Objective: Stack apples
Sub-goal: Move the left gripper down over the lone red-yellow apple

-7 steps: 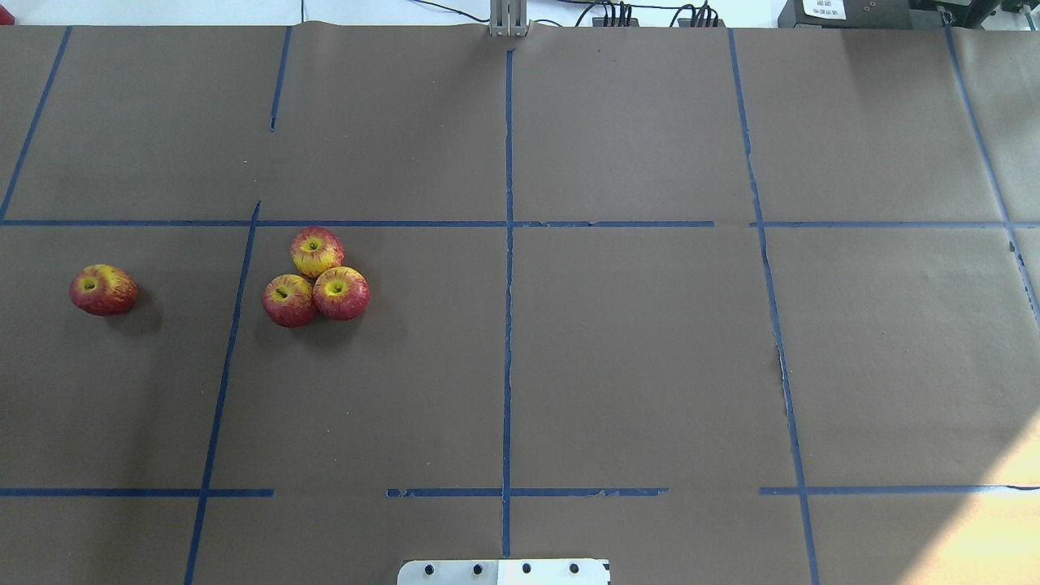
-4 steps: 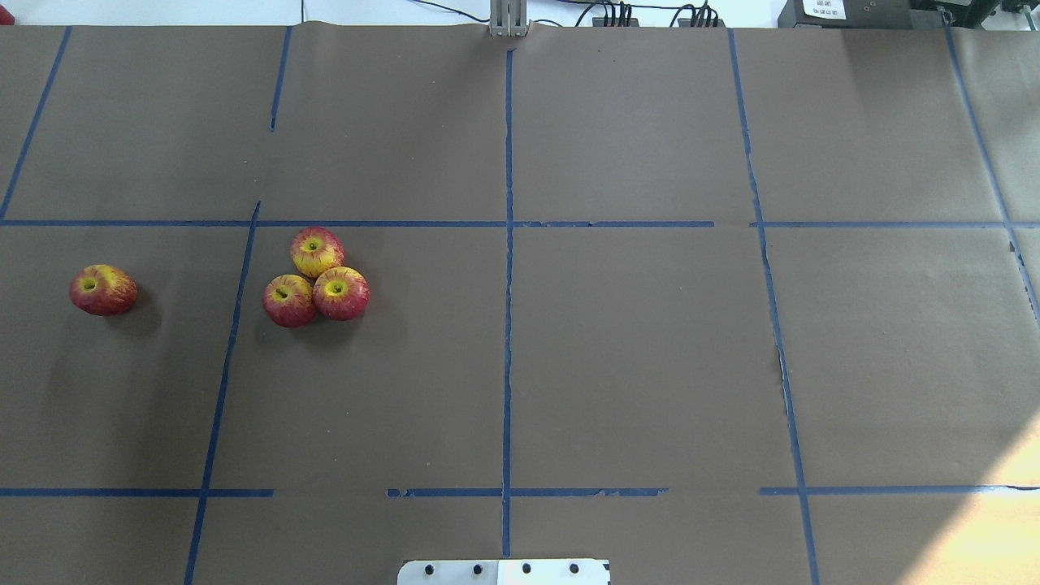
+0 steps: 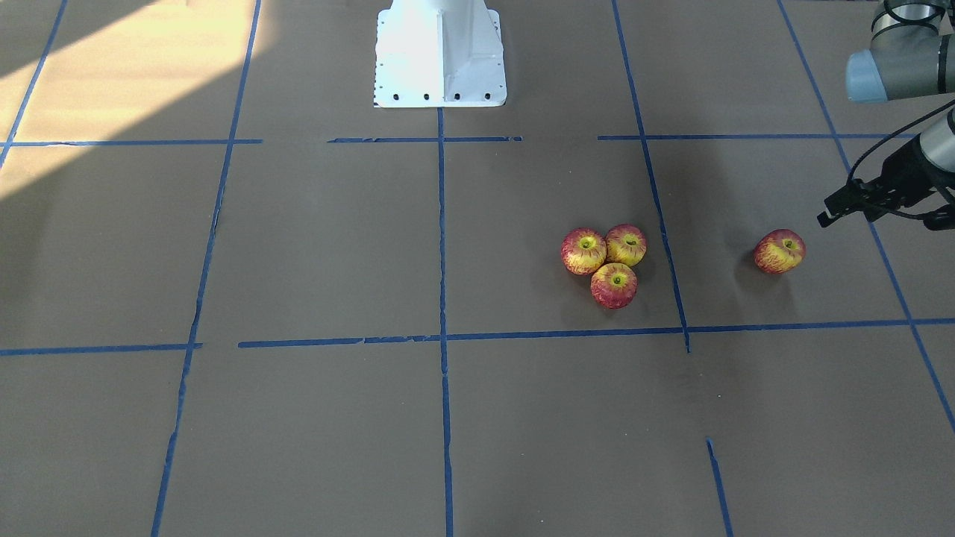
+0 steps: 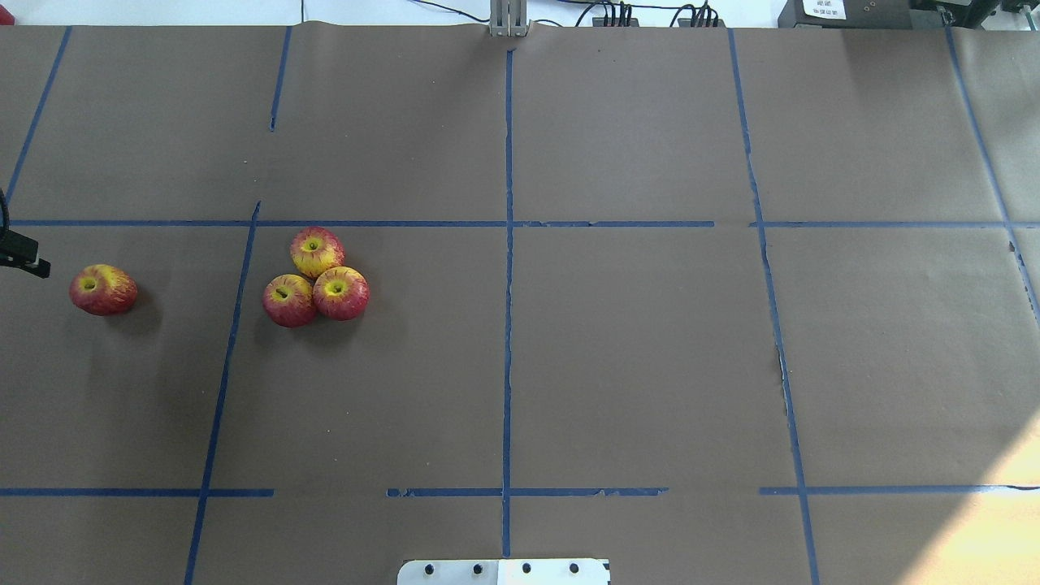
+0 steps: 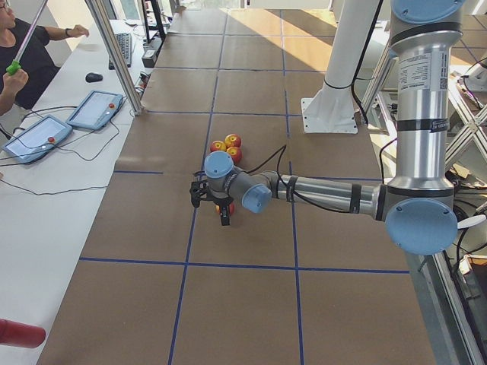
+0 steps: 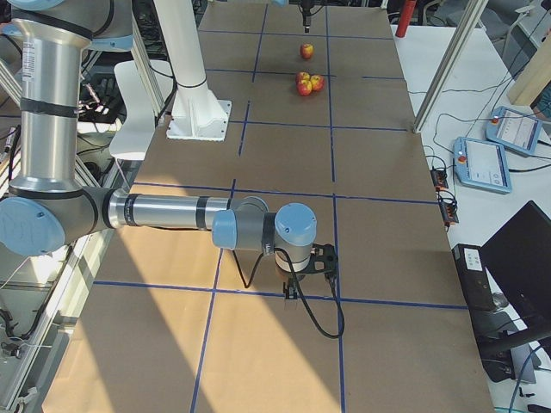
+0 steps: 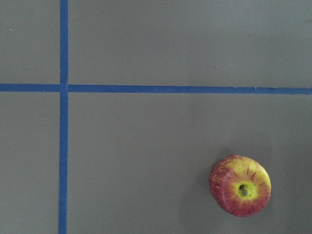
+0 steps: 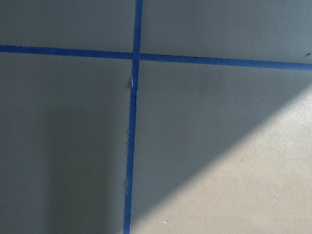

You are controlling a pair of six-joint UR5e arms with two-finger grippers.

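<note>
Brown paper covers the worktop [image 4: 634, 366], marked into squares by blue tape lines [image 4: 507, 325]; three apples [image 4: 340, 292] sit bunched in a triangle on the robot's left half, each touching the other two, stem dimples upward; a fourth apple [image 4: 102, 289] lies alone further to the robot's left, across a tape line and well apart from the bunch, tipped a little on its side; the left hand [image 3: 828, 215] hangs near this fourth apple and apart from it, grasping nothing, its fingers standing wide open; its wrist camera catches the apple low and to the right; the right hand [image 6: 308, 280] hangs over bare paper near a tape crossing, far from all the fruit; it is wide open too.
</note>
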